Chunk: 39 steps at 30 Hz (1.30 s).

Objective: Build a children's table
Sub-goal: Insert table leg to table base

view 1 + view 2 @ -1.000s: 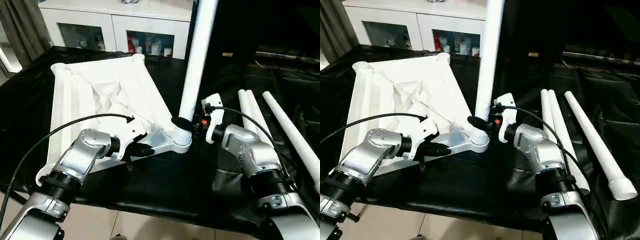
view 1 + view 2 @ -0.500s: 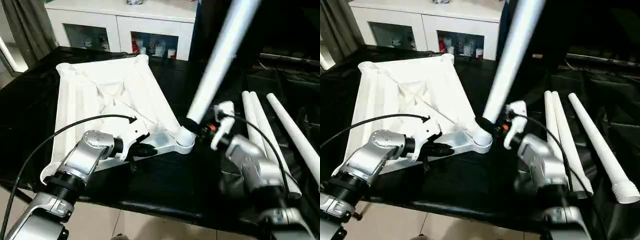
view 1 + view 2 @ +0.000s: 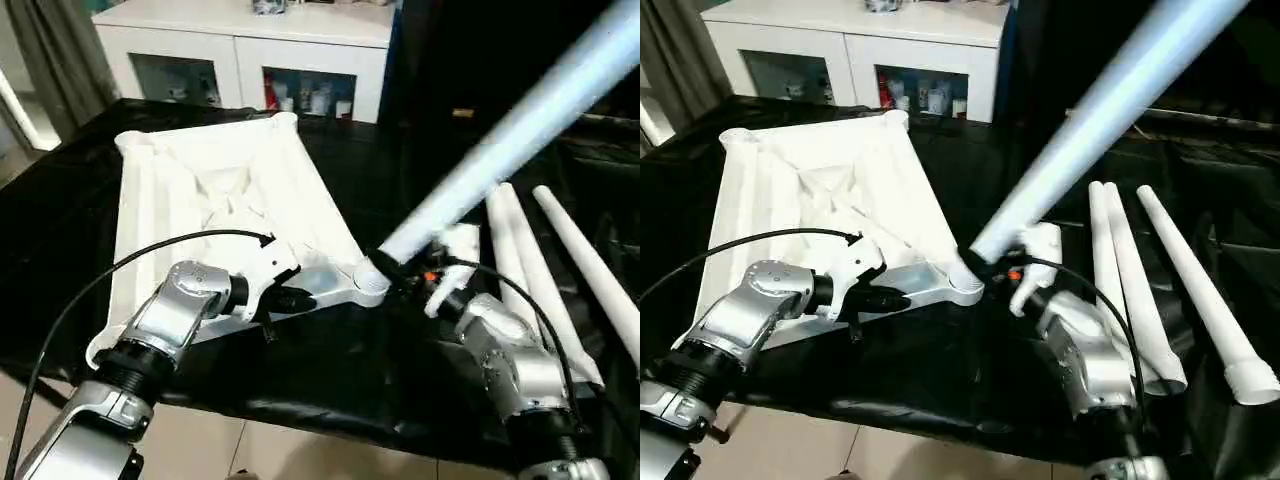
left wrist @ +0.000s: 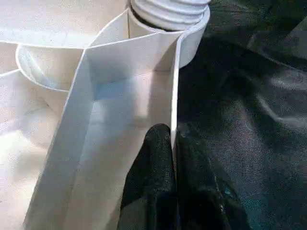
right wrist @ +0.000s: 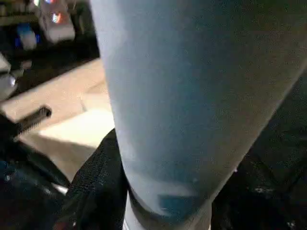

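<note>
the top (image 3: 200, 190) lies ribs-up on the worktop (image 3: 60, 220), left pincer (image 4: 173, 143) clamped on its rim. right pincer (image 3: 985, 265) grips a leg (image 3: 1090, 110) leaning hard from the near corner socket (image 3: 368, 285); it could cross-thread or pry out.

A table (image 3: 330, 370) draped in black cloth is seen beneath the left pincer (image 3: 305, 297). Beyond the pincer, a white cabinet (image 3: 240, 45) with glass doors is set; small items are kept inside. A tiled floor (image 3: 200, 450) lies below.
</note>
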Tool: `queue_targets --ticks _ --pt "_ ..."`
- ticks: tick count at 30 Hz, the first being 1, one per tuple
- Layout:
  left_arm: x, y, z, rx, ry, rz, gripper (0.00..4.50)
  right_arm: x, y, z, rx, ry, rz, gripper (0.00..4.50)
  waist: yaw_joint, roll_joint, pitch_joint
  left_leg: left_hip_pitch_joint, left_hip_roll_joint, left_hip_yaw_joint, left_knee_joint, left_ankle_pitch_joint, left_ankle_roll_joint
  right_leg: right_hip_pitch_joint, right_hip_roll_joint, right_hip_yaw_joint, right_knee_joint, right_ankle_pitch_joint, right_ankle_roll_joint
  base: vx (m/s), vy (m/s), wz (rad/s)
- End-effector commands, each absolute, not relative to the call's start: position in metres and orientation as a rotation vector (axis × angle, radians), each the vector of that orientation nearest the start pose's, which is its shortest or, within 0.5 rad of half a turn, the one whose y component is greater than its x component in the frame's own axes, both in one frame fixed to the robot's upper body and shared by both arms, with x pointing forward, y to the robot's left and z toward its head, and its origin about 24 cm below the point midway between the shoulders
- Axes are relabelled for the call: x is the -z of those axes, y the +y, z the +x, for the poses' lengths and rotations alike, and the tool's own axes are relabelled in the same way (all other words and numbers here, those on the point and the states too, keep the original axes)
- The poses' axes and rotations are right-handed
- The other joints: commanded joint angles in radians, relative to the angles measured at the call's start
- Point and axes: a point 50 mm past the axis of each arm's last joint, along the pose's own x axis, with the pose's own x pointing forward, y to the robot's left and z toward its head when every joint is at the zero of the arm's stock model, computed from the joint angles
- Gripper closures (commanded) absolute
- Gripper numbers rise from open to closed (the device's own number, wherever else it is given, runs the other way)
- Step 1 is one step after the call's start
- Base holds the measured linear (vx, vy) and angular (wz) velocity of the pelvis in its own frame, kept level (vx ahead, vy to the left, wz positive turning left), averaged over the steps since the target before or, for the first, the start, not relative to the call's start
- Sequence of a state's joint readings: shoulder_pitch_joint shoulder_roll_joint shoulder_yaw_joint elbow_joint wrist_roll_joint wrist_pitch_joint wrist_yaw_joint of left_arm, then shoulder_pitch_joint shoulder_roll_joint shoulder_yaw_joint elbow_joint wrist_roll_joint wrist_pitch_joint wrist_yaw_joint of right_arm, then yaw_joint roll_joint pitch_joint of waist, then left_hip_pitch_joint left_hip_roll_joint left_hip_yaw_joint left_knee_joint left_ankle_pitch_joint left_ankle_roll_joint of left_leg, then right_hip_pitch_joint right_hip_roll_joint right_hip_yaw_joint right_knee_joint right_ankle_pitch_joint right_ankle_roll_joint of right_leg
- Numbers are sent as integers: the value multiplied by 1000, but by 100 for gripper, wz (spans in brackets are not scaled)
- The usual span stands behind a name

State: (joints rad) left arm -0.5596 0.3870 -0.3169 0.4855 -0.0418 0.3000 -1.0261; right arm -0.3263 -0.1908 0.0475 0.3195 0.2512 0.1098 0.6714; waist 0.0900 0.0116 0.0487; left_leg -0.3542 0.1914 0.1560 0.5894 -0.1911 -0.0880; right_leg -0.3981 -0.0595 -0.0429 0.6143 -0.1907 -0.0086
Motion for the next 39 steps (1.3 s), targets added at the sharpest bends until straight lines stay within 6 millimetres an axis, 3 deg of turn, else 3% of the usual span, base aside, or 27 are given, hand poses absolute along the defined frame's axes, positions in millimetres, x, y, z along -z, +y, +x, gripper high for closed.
queue_targets --ticks 1,2,3,5,6,8,10,14,20,24,26,28,34,39 --pt "-55 144 323 1079 503 360 450 -19 -134 292 -769 298 17 261 0 0 -48 1 30 -7 -88 -299 -7 39 -75 43 -95 -374 -153 0 0 0" --pt "-55 144 323 1082 505 364 450 -21 -133 293 -786 303 5 261 2 4 -48 1 30 -7 -88 -294 -5 39 -75 44 -95 -372 -153 0 0 0" --pt "-55 145 322 1084 506 367 450 -23 -132 295 -800 307 -7 261 2 -3 -47 -1 29 -7 -88 -290 -1 40 -75 43 -94 -378 -152 0 0 0" --pt "-54 145 320 1097 511 370 450 -28 -130 300 -832 315 -19 261 1 -3 -48 0 30 -7 -89 -286 1 39 -77 44 -95 -391 -148 0 0 0" --pt "-54 145 319 1101 512 370 450 -32 -129 304 -847 318 -21 261 0 -9 -46 -4 29 -7 -89 -281 3 41 -77 43 -94 -398 -145 0 0 0" --pt "-53 146 318 1111 517 371 450 -36 -129 310 -861 319 -29 261 0 -7 -46 -1 30 -6 -88 -281 4 37 -79 43 -98 -417 -141 0 0 0" --pt "-53 146 317 1121 521 375 450 -39 -130 315 -877 330 -31 261 -2 -16 -47 -5 30 -7 -89 -270 5 40 -79 43 -95 -408 -145 0 0 0" --pt "-53 145 314 1147 524 373 450 -43 -129 323 -963 385 -67 261 -5 -17 -47 -2 33 -6 -87 -270 4 38 -80 42 -93 -397 -158 0 0 0" --pt "-54 146 311 1173 523 397 450 -36 -132 320 -1071 462 -113 261 -1 -24 -52 -4 33 -1 -82 -209 20 45 -78 42 -79 -254 -197 0 0 0" --pt "-54 146 309 1193 520 403 450 -29 -135 315 -1118 504 -127 261 1 -24 -54 -2 34 -1 -81 -201 23 46 -77 41 -75 -221 -212 0 0 0" --pt "-55 146 306 1225 519 403 450 -25 -137 314 -1134 527 -129 261 2 -19 -54 0 34 -1 -82 -211 21 46 -77 42 -75 -221 -216 0 0 0" --pt "-57 144 302 1275 511 399 450 -24 -139 314 -1147 538 -127 261 1 -23 -53 1 35 -1 -83 -229 19 45 -77 41 -78 -231 -219 0 0 0" --pt "-61 143 294 1376 523 432 450 -23 -140 309 -1239 538 -144 261 2 -20 -56 5 36 -1 -85 -240 17 46 -74 41 -73 -181 -235 0 0 0" --pt "-58 151 294 1381 577 489 450 -22 -139 299 -1360 529 -157 261 7 -18 -54 10 37 0 -87 -274 14 45 -75 41 -78 -224 -232 0 0 0"
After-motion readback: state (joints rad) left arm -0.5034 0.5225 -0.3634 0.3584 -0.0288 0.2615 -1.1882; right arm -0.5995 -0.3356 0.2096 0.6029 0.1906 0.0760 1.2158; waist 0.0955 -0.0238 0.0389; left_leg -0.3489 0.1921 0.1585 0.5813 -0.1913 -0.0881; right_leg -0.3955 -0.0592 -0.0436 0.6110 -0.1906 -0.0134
